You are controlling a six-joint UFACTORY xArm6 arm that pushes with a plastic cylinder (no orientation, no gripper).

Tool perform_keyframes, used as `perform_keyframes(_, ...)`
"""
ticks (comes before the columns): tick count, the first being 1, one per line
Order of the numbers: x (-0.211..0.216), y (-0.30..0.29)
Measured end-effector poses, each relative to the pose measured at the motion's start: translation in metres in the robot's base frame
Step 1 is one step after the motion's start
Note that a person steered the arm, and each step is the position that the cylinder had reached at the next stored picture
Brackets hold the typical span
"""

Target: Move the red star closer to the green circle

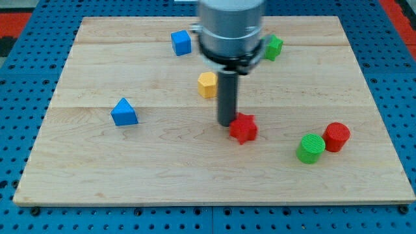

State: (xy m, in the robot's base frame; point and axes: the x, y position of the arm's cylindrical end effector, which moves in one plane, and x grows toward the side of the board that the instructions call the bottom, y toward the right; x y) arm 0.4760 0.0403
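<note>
I work over a pale wooden board (pixel 130 162) with visible plank seams, which lies on a blue pegboard surface (pixel 19 97) dotted with holes; red patches show at the frame's upper left and upper right corners. I have no jaws to open or close and hold nothing: I end in a dark rod, and my tip (pixel 226 123) sits right against the upper left edge of the red star (pixel 244 128), a little right of the frame's centre. The green circle (pixel 311 148) stands at the lower right, well apart from the star, with a red cylinder (pixel 337 136) just beside it on its right. A yellow block (pixel 207 84) sits near the rod's left side. A blue cube (pixel 182 43) lies at the upper centre, a green block (pixel 273 47) peeks out at the upper right of my housing, and a blue triangular block (pixel 123 112) rests at the left.
</note>
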Motion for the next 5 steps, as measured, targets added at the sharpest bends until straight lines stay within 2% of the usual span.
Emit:
perform_keyframes(1, -0.007, -0.031)
perform_keyframes(2, -0.018, 0.007)
perform_keyframes(3, -0.015, 0.001)
perform_keyframes(4, 0.004, -0.016)
perform_keyframes(5, 0.023, -0.005)
